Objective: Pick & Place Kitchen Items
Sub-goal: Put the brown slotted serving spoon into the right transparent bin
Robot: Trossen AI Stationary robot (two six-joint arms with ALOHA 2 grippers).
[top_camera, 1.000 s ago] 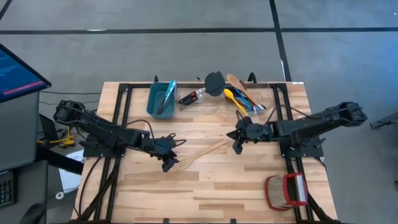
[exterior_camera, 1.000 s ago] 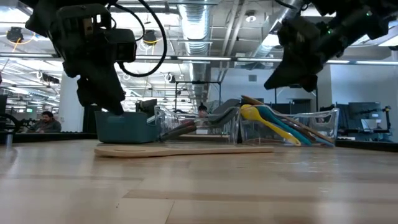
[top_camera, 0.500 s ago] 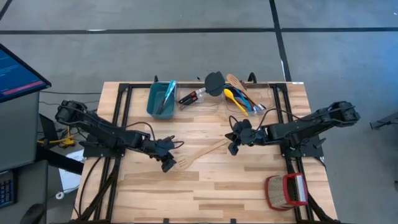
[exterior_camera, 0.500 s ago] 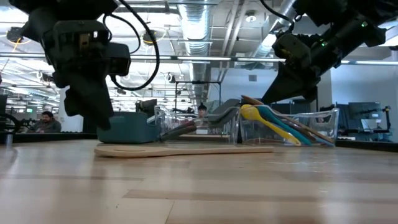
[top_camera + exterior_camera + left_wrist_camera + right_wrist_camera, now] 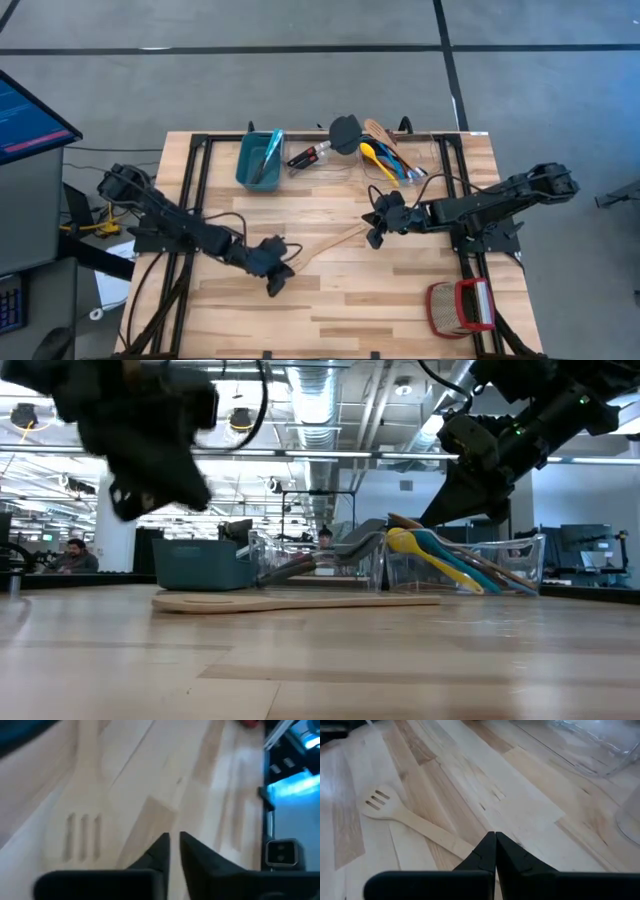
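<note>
On the middle of the wooden table [image 5: 400,300] a slotted wooden spatula [image 5: 325,247] is laid flat, its slotted head toward the left and its handle toward the right. Just beside its head the left gripper [image 5: 277,283] is held above the boards, its fingers brought almost together with only a thin gap and nothing between them. At the handle's right end the right gripper [image 5: 374,237] is held with its fingers pressed together, empty. At the far edge, the other utensils [image 5: 385,158] are gathered in clear holders, with a teal bin [image 5: 259,158] to their left. At the near right corner a red-and-tan basket [image 5: 461,306] is seen.
</note>
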